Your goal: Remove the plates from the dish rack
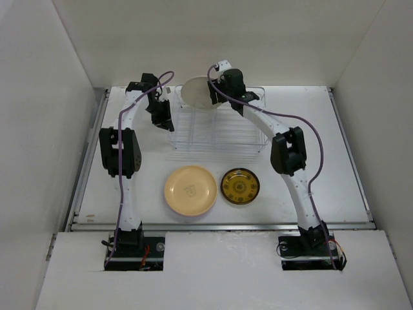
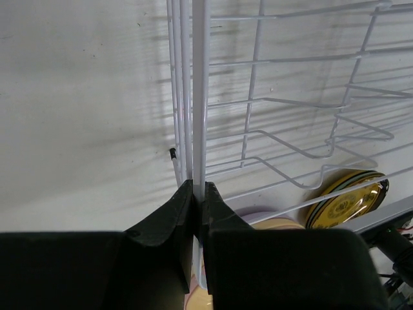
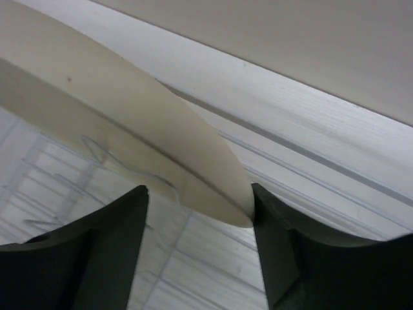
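The wire dish rack [image 1: 216,132] stands at the back middle of the table. A cream plate [image 1: 193,92] stands tilted at its far left end. My right gripper [image 1: 214,92] is open, its jaws either side of that plate's rim. In the right wrist view the cream plate [image 3: 129,103] touches the right finger, with a gap to the left one, between my right gripper's tips [image 3: 200,194]. My left gripper [image 1: 161,114] is shut on the rack's left edge wire [image 2: 199,97], as its fingertips [image 2: 199,190] show. A yellow-tan plate [image 1: 190,189] and an amber-brown patterned plate [image 1: 240,186] lie flat in front of the rack.
White walls enclose the table on the left, right and back. A raised lip [image 1: 219,226] runs along the table's near edge. Through the rack wires the left wrist view shows the amber-brown plate [image 2: 345,200] and the yellow-tan plate's edge [image 2: 284,224].
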`<state>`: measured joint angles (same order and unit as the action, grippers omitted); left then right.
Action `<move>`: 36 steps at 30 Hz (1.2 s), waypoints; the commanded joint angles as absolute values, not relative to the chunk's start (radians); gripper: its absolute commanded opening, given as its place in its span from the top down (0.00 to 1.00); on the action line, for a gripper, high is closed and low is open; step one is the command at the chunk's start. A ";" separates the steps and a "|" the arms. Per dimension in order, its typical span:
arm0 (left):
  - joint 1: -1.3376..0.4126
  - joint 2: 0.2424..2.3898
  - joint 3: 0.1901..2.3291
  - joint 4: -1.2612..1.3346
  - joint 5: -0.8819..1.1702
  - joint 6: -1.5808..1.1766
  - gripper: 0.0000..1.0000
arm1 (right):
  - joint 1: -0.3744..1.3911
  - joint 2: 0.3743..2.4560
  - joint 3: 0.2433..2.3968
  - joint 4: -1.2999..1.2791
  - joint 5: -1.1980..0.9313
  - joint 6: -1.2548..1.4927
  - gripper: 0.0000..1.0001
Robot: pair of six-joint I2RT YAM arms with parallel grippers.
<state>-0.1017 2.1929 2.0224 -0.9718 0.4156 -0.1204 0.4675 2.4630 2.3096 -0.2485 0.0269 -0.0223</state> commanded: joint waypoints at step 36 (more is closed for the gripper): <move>-0.040 2.283 2.131 -1.068 0.471 -0.204 1.00 | 0.502 1.833 1.823 -0.224 0.021 -0.023 1.00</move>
<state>-0.0696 2.2539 2.1029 -1.0466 0.5182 -0.1314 0.4843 1.9087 1.8549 -0.1696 0.0380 -0.0471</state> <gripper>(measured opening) 0.044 0.047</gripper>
